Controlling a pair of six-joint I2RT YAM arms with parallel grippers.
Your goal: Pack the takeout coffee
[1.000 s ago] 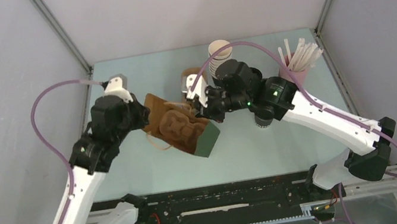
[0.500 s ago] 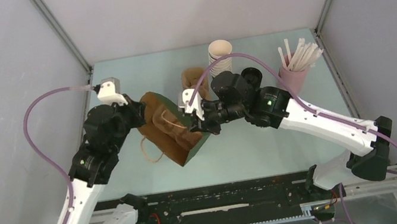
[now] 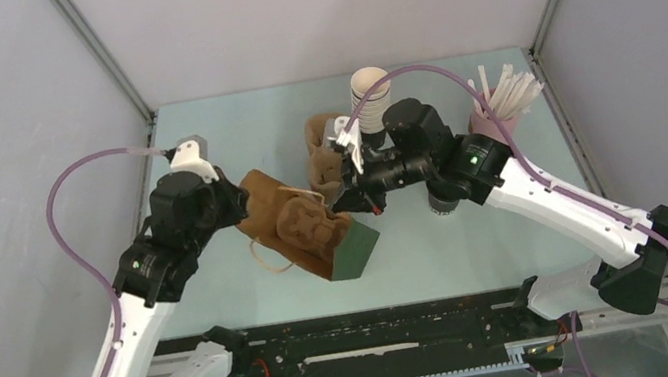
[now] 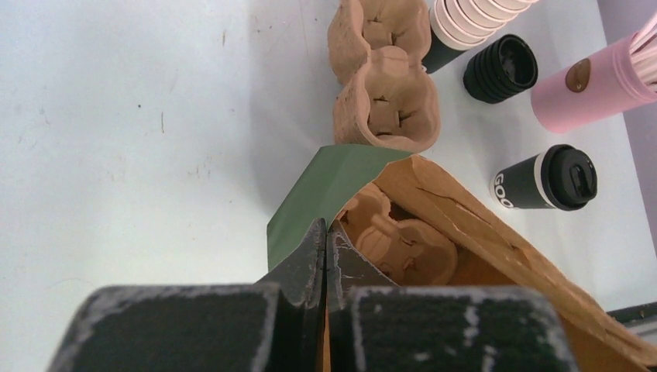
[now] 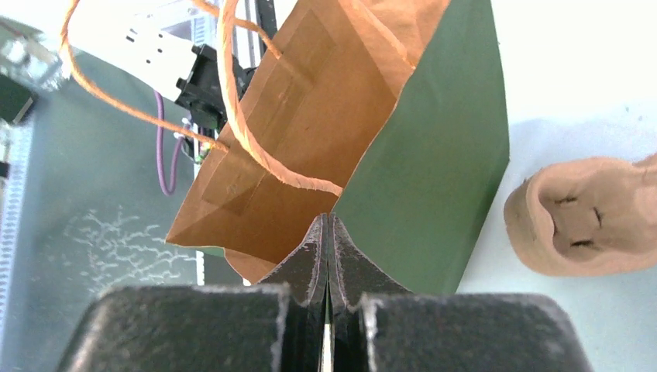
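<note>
Left hand [image 4: 325, 232]: clenched, both fingers pressed together on the rim of the green bag [image 4: 321, 190], at the fold where the green outer face meets the brown lining.

Right hand [image 5: 327, 226]: likewise clenched, gripping the same bag at a corner of its mouth on the opposite rim. A paper handle [image 5: 232, 101] loops just above this hand.

Bag: it is held tilted above the tabletop [image 3: 239, 127] between the two hands. Its mouth is spread and the brown interior shows in the overhead view. One pulp carrier [image 4: 395, 236] sits inside the bag, just beyond the left hand's fingertips. A second carrier [image 4: 383, 85] rests on the tabletop outside the bag, farther ahead of the left hand and off to the right of the right hand.

Takeout coffee [image 4: 546, 180]: upright on the tabletop with its lid on, outside the bag. It is ahead and to the right of the left hand, apart from the bag's rim. In the overhead view it is partly hidden beneath the right arm [image 3: 554, 199], behind the right hand on the side away from the bag (only its lower part shows there). Neither hand touches it.

Other items, all beyond the coffee as seen from the left hand: a stack of cups [image 4: 472, 19], a stack of black lids [image 4: 501, 68] and a pink cup [image 4: 589, 89] holding white straws.
</note>
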